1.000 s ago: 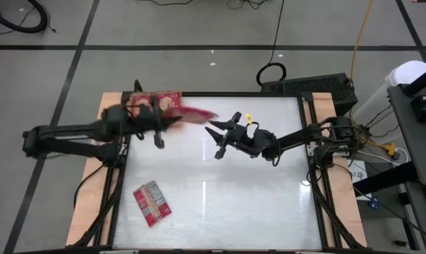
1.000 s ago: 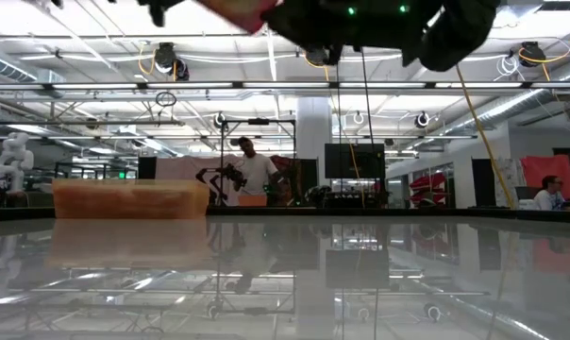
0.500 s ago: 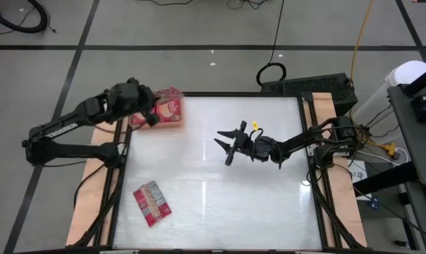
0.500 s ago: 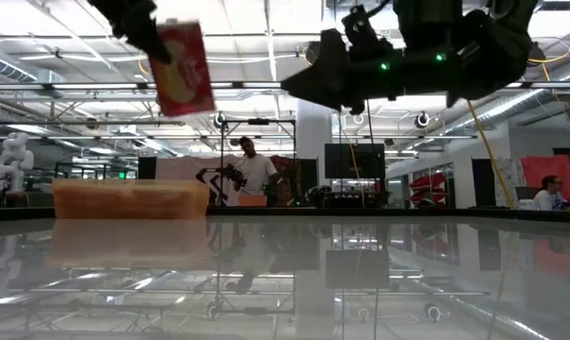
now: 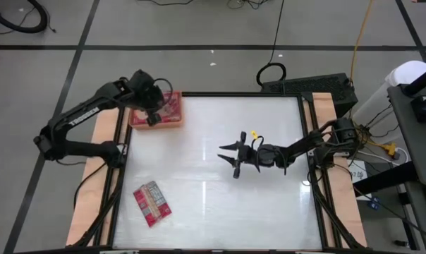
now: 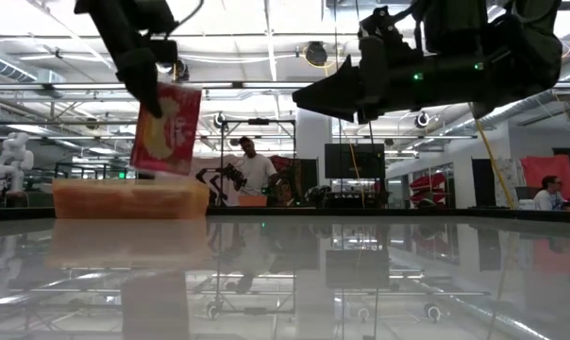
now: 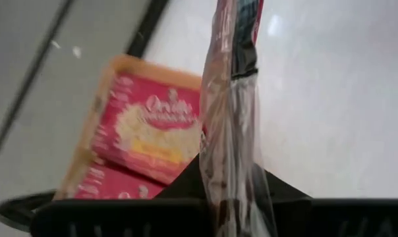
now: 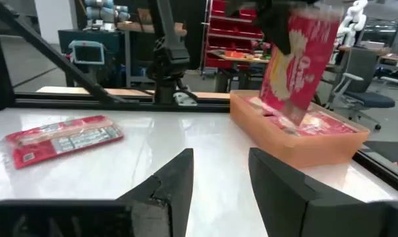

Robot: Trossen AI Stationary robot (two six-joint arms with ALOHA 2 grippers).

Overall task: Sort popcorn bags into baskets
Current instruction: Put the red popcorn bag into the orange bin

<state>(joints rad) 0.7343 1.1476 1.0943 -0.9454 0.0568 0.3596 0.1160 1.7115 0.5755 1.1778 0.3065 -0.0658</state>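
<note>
The left arm reaches toward the table's eleven o'clock corner, its left gripper (image 5: 154, 113) pointing down, fingers pinched together. The right arm stretches in from three o'clock to mid-table, the right gripper (image 5: 235, 156) raised with fingers parted.

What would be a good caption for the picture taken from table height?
The left hand dangles a red popcorn bag above the orange basket; the right hand waits empty.

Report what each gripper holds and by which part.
The left gripper pinches a popcorn bag by its top edge, hanging above the basket. The right gripper holds nothing.
</note>
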